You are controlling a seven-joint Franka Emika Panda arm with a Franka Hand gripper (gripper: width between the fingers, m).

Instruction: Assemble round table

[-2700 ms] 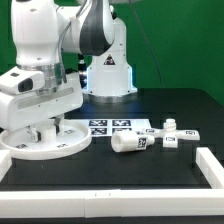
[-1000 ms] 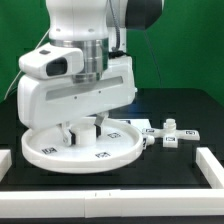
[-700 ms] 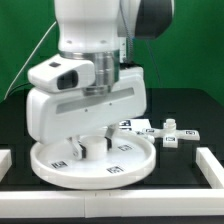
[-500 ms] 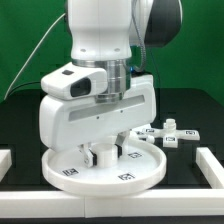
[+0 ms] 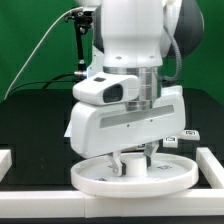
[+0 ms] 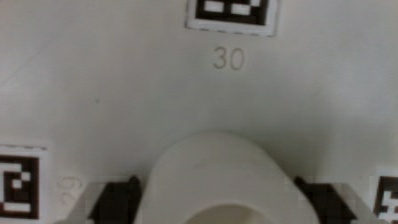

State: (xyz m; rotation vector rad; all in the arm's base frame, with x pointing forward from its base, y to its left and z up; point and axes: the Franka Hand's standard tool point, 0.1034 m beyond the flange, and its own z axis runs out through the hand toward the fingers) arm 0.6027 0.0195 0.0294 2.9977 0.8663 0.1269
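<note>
The round table's large white disc point(image 5: 95, 178) lies low near the front of the black table, right of the middle in the exterior view. My gripper point(image 5: 133, 163) comes straight down onto its middle, and the big white hand hides only the back of the disc. In the wrist view the disc's raised white hub point(image 6: 217, 170) sits between my two black fingers point(image 6: 121, 200), which are shut on it. The disc face point(image 6: 107, 90) carries a square tag point(image 6: 235, 12) and the number 30. The cylinder leg is hidden behind the hand.
A small white tagged part point(image 5: 187, 136) peeks out to the exterior view's right of the hand. White border rails run along the right point(image 5: 211, 165), the left point(image 5: 4, 160) and the front point(image 5: 40, 205). A green curtain hangs behind.
The gripper has carried the disc from the exterior view's left toward the right and nearer the front rail. The hand now covers the marker board and the leg.
</note>
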